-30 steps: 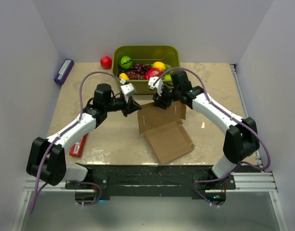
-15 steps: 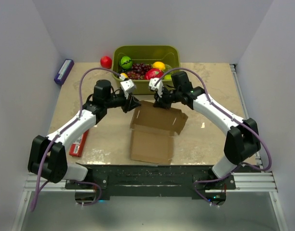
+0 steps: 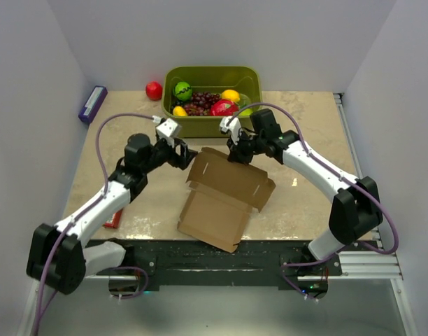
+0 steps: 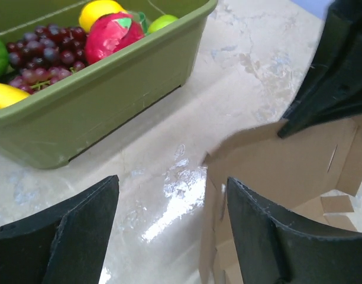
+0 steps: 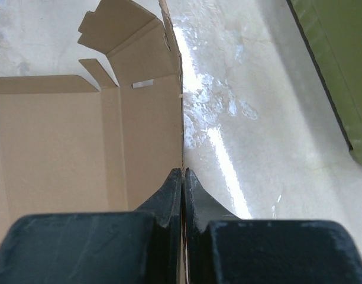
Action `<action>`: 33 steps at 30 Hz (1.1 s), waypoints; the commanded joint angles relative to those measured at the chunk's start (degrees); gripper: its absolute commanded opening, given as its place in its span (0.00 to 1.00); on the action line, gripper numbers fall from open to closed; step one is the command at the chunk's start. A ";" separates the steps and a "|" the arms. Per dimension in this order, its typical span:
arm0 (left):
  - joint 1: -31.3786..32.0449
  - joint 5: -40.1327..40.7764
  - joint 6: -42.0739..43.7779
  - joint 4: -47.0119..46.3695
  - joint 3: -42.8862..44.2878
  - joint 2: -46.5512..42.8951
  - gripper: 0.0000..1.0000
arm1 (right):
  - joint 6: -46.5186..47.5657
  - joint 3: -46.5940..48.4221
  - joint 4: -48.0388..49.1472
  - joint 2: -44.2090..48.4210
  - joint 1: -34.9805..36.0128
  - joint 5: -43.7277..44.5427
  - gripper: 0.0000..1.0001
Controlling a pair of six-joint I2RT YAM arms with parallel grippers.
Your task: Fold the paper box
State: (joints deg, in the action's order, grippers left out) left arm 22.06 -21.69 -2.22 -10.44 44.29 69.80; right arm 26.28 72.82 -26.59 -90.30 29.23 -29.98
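Note:
The paper box (image 3: 221, 199) is a brown cardboard blank, partly raised, in the middle of the table. Its back wall stands up and its wide panel slopes toward the near edge. My right gripper (image 3: 236, 155) is shut on the top edge of that back wall; in the right wrist view the fingertips (image 5: 183, 173) pinch the thin cardboard edge of the paper box (image 5: 68, 154). My left gripper (image 3: 182, 155) is open just left of the box's back corner and touches nothing. In the left wrist view, bare table lies between its jaws (image 4: 172, 219), and the box (image 4: 287, 168) is off to the right.
An olive-green tub (image 3: 212, 75) of fruit stands right behind both grippers, close in the left wrist view (image 4: 110, 100). A red fruit (image 3: 154, 90) lies left of it. A purple pack (image 3: 92, 103) is at the far left. A red pack (image 3: 113, 219) lies under my left arm.
My left gripper opened, let go of the box and drew back to the left. My right gripper shut on the back wall. The box's wide panel swung from the right toward the left.

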 commanded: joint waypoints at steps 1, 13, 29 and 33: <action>3.41 3.34 -11.55 -14.25 -8.51 -10.20 0.74 | -5.27 0.93 -0.40 2.58 0.12 3.87 0.00; 6.06 -6.26 -20.37 -20.68 -14.33 -2.66 0.53 | -6.51 -0.66 1.36 3.99 0.30 3.87 0.00; 1.93 2.62 -16.50 -25.86 -10.10 8.77 0.25 | -3.34 -1.18 -0.74 3.29 0.82 1.33 0.00; -0.17 1.48 -17.03 -27.97 -9.93 10.97 0.25 | -3.08 -1.01 -0.83 2.94 1.09 0.89 0.00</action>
State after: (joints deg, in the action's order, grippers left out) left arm 23.75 -21.02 -19.94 -32.77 32.05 78.94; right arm 22.02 71.70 -26.63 -88.07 29.80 -26.76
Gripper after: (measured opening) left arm 0.248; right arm 0.015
